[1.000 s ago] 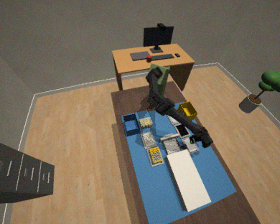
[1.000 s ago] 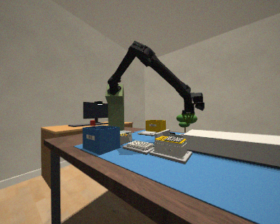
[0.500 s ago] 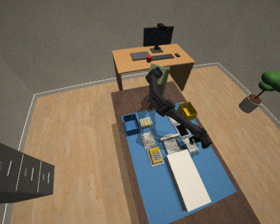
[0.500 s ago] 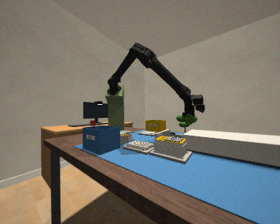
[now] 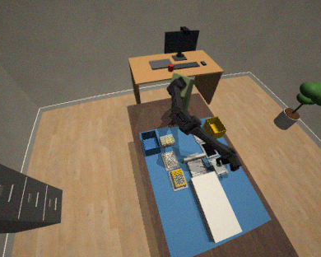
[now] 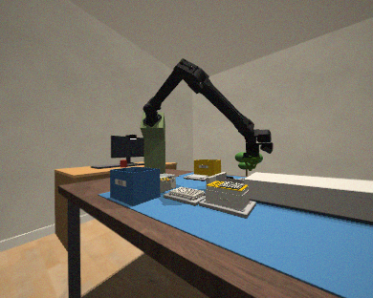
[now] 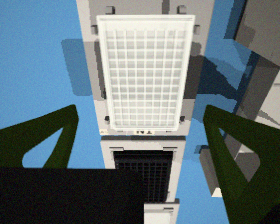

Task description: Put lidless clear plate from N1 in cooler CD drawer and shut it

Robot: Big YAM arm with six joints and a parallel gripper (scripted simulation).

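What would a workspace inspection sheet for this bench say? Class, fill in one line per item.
Surface: blue mat on a brown bench.
Job's things: clear plate lies in its nest, no lid; cooler long and white-topped.
Clutter: blue bin, yellow bin, yellow-topped tip box.
Grippers: gripper open, above the plate, holding nothing.
Cables: nothing seen.
Surroundings: desk with monitor, potted plant, grey cabinet.

The clear plate (image 7: 145, 70) is a pale, see-through rectangle with a fine grid of small wells. It lies flat and right way up, with no lid, seated in the grey work nest N1 (image 7: 90, 75), its long side running along the nest. The cooler CD (image 5: 216, 205) is a long white-topped box on the blue mat (image 5: 183, 222).
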